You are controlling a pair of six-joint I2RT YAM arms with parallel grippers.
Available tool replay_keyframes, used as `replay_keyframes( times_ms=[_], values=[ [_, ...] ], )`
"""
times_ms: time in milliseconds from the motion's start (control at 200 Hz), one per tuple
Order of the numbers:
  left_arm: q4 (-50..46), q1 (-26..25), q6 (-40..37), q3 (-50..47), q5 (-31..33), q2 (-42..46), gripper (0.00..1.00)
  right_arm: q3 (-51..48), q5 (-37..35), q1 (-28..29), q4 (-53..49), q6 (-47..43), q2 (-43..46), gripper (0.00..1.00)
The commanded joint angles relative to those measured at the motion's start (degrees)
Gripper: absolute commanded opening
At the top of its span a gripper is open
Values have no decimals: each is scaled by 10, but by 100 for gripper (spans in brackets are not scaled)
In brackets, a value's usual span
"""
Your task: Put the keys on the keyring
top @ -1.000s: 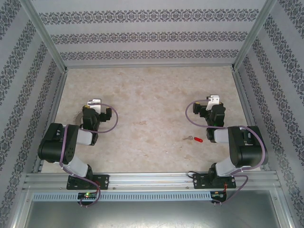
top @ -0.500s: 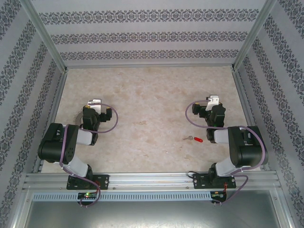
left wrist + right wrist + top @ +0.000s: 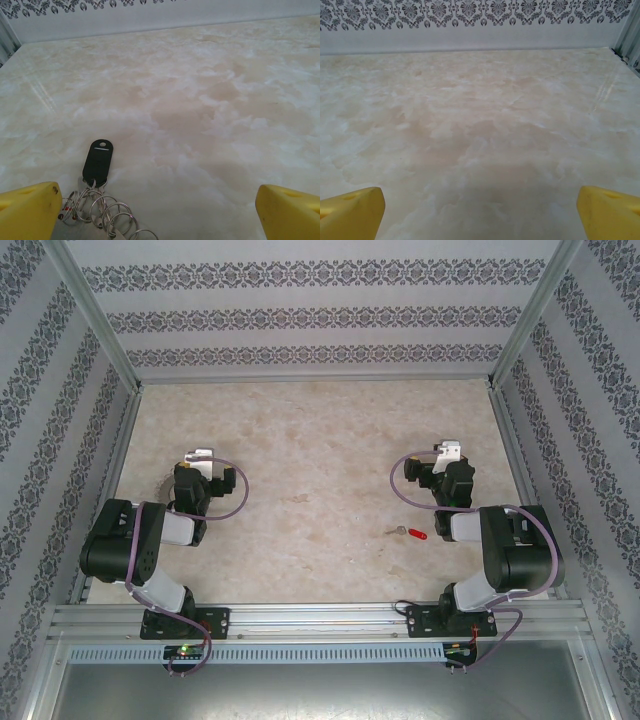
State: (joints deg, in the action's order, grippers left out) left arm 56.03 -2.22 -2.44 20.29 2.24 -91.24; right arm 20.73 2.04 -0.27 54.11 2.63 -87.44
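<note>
- One counter [image 3: 320,440] is seen
- Two grippers are counted: the left gripper [image 3: 160,212] and the right gripper [image 3: 480,212] are both spread wide, nothing held
- One keyring [image 3: 107,215] is laid near the left edge, just left of the left gripper, a black tag [image 3: 98,162] attached
- One loose key [image 3: 412,534] is found nearer the right gripper, toward the near edge from it, its long axis along that edge
</note>
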Motion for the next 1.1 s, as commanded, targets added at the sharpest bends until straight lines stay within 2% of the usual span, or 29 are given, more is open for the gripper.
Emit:
replay_keyframes(
  times_ms=[0, 435, 625, 714, 784, 849, 964, 1059, 1094],
  values=[
    [-8, 6, 21, 12, 27, 3, 100, 7, 9, -7, 6, 3, -4, 98],
    [-8, 6, 24, 12, 35, 3, 100, 10, -6, -3, 1, 1, -4, 98],
    [-9, 8, 24, 13, 28, 3, 100, 8, -62, 6, 0, 7, 5, 98],
    [-25, 7, 11, 17, -6, 11, 100, 26, -107, 15, -81, 7, 55, 98],
    [-46, 7, 13, 20, 1, 32, 100, 40, -130, 30, -149, -9, 94, 98],
    [-116, 7, 22, 36, 18, 74, 100, 34, -136, 47, -153, -13, 122, 98],
    [-290, 6, 44, 84, 37, 151, 100, 50, -169, 102, -226, -31, 181, 98],
    [-394, -3, 89, 105, 43, 226, 100, 85, -204, 148, -309, -33, 214, 98],
    [-430, -9, 127, 112, 45, 252, 100, 100, -208, 160, -349, -29, 224, 98]
  ],
)
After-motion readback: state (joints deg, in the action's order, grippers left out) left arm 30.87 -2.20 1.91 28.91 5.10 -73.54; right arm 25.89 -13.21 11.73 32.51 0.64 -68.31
